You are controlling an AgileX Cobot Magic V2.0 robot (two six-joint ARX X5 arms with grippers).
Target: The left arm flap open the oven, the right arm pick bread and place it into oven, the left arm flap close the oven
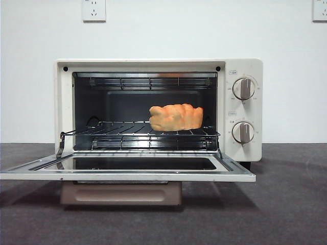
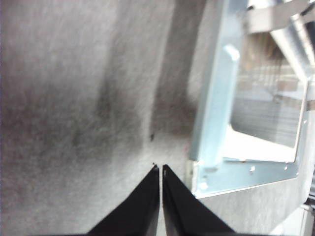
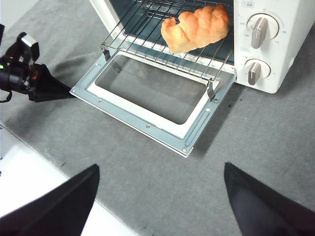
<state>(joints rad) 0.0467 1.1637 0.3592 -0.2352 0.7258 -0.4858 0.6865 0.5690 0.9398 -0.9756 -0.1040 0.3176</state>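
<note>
The cream oven (image 1: 245, 66) stands with its glass door (image 1: 127, 176) flapped down flat and the tan handle (image 1: 121, 194) hanging below its front edge. The orange braided bread (image 1: 176, 117) lies on the right part of the wire rack (image 1: 122, 133) inside, also seen as bread (image 3: 196, 27) in the right wrist view. My left gripper (image 2: 161, 169) is shut and empty, low over the mat just beside the door's left front corner (image 2: 216, 98); it shows as a dark wedge, the left gripper (image 3: 69, 93), in the right wrist view. My right gripper (image 3: 161, 167) hangs open and empty above the mat in front of the door (image 3: 142, 120).
Two round knobs (image 1: 243, 109) sit on the oven's right panel. A grey mat (image 3: 256, 137) covers the table, with a white table edge (image 3: 29, 172) near the left arm. Wall sockets (image 1: 93, 9) are behind the oven.
</note>
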